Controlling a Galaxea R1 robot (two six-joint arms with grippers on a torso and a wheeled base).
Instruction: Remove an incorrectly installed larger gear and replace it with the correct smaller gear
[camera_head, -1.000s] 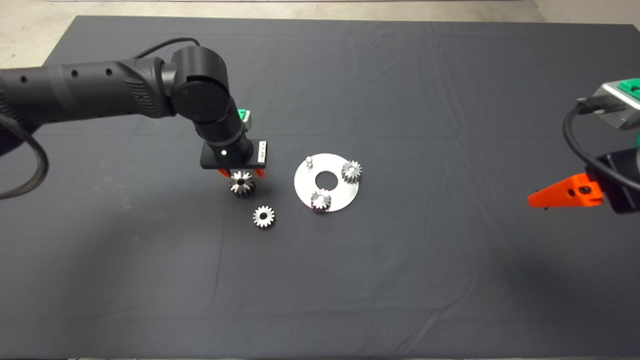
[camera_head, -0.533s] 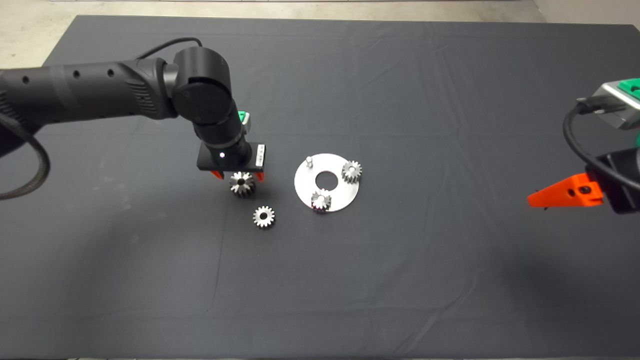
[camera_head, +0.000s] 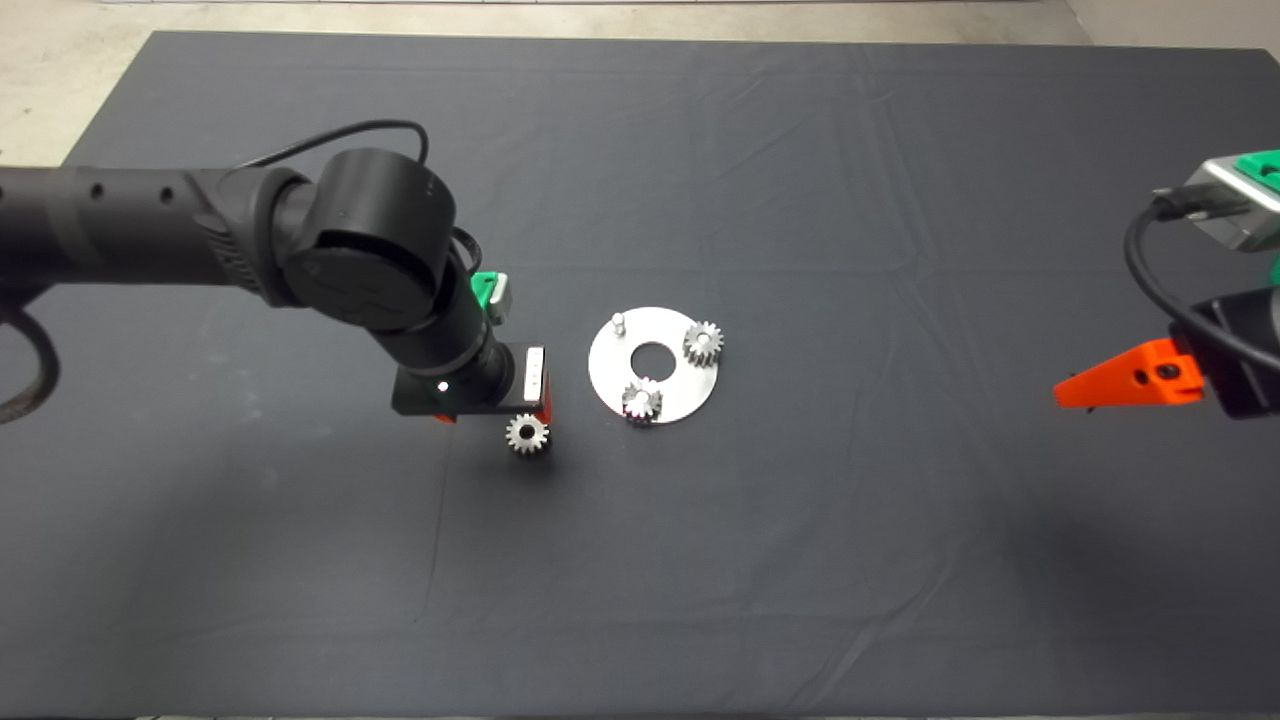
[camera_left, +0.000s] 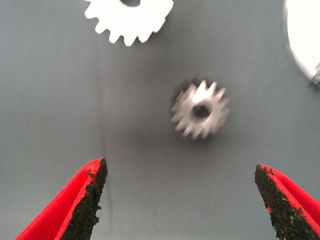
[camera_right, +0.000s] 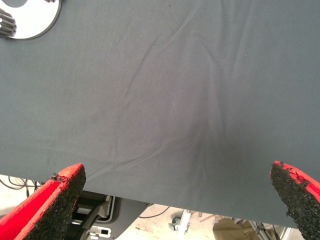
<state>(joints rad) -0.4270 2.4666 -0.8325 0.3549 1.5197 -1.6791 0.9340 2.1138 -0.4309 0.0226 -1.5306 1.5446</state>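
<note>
My left gripper (camera_head: 490, 415) hangs open over the mat, left of the round steel plate (camera_head: 672, 385). The smaller gear (camera_head: 527, 434) lies flat on the mat just in front of its fingers; in the left wrist view this gear (camera_left: 201, 110) sits ahead of the gap between the open pads, untouched. The larger gear (camera_left: 129, 17) lies on the mat just beyond it, bright and cut by the picture edge; in the head view my arm hides it. The plate carries two small gears (camera_head: 703, 343) (camera_head: 641, 400) and one bare pin (camera_head: 619, 322).
My right gripper (camera_head: 1120, 380) waits open at the mat's right edge; its wrist view shows wrinkled mat, the plate's edge (camera_right: 30, 22) and the floor beyond the mat.
My left arm moved away from the larger gear, toward the table's front, and now hovers at the smaller gear. The larger gear stayed on the mat. The right arm barely moved.
</note>
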